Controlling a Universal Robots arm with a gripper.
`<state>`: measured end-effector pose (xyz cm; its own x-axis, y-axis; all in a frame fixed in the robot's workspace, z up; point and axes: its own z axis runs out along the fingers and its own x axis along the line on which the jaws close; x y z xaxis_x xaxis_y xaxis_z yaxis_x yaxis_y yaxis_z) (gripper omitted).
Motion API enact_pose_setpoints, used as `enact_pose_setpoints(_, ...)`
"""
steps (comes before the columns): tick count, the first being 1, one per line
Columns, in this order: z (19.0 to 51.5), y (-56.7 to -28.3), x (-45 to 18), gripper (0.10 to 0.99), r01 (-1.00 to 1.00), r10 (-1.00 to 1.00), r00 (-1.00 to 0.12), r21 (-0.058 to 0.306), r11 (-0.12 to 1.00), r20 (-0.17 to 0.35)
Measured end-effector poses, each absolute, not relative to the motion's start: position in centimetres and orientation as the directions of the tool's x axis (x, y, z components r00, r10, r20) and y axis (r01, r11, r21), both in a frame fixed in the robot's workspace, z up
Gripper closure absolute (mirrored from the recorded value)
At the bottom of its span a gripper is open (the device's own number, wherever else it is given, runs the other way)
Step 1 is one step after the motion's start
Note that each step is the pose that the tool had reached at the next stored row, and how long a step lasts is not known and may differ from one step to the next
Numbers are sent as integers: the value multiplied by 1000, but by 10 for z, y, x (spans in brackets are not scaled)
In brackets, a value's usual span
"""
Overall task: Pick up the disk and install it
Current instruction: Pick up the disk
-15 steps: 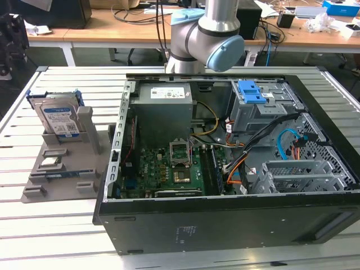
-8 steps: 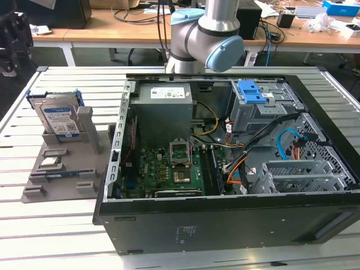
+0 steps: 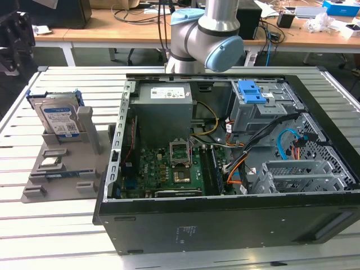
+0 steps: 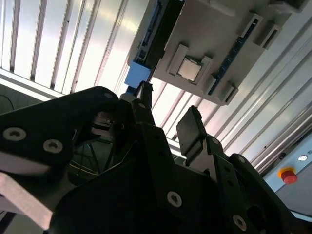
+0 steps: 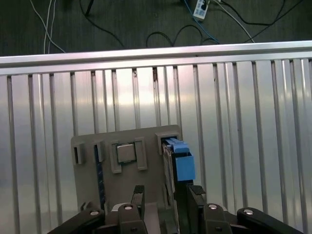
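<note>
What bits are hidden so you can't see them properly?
The disk: its bottom is hidden inside the grey holder in the exterior view.
Its label: in both wrist views the disk stands edge-on, faces hidden.
The arm: cut off by the exterior view's top edge.
The grey holder's near end: covered by the gripper in the first wrist view.

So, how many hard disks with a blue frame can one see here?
1. The disk stands upright in the grey holder on the exterior view's left, outside the computer case. Further disks may be hidden inside that case.
</note>
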<state>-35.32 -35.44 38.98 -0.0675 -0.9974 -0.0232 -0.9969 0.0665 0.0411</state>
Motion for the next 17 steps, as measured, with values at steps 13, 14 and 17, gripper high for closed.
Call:
enact_pose_setpoints(13, 372, -345, -352, 604, -997, -998, -63, 41, 62, -21)
enact_pose_setpoints(14, 372, -343, -352, 604, -997, -998, -63, 41, 62, -21)
enact_pose_setpoints(17, 371, -336, -352, 604, -997, -998, -63, 41, 62, -21)
